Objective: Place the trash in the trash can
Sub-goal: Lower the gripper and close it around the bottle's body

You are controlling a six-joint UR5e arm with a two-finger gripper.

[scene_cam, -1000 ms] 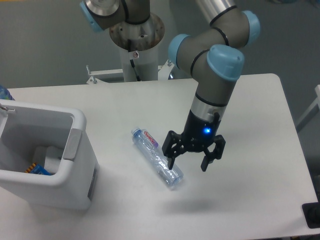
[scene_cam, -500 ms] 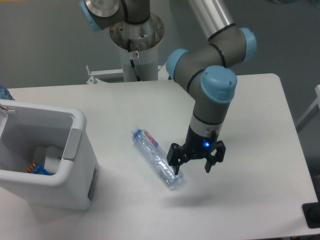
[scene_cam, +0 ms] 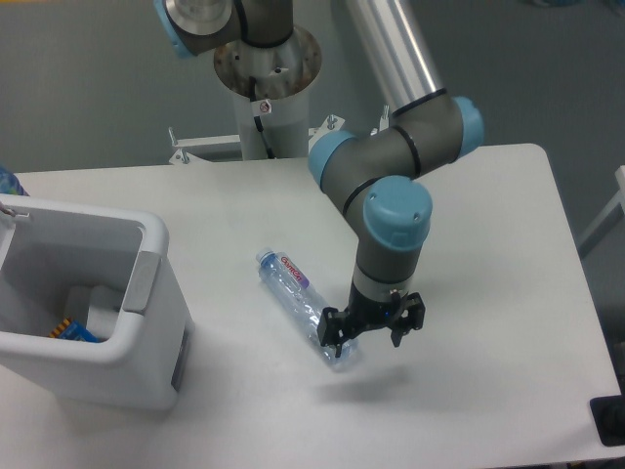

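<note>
The bottle [scene_cam: 305,309] is lying diagonally on the surface [scene_cam: 488,254], right of the bin [scene_cam: 88,298]. The pincer [scene_cam: 369,329] is hovering spread open and empty over the bottle's near end. Risk: gripping so near the end, the smooth round bottle is likely rolling or squirting free.

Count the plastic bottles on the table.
1. The water bottle lies on its side on the white table, right of the trash can, with the gripper over its lower end. Others may be hidden inside the bin.
</note>
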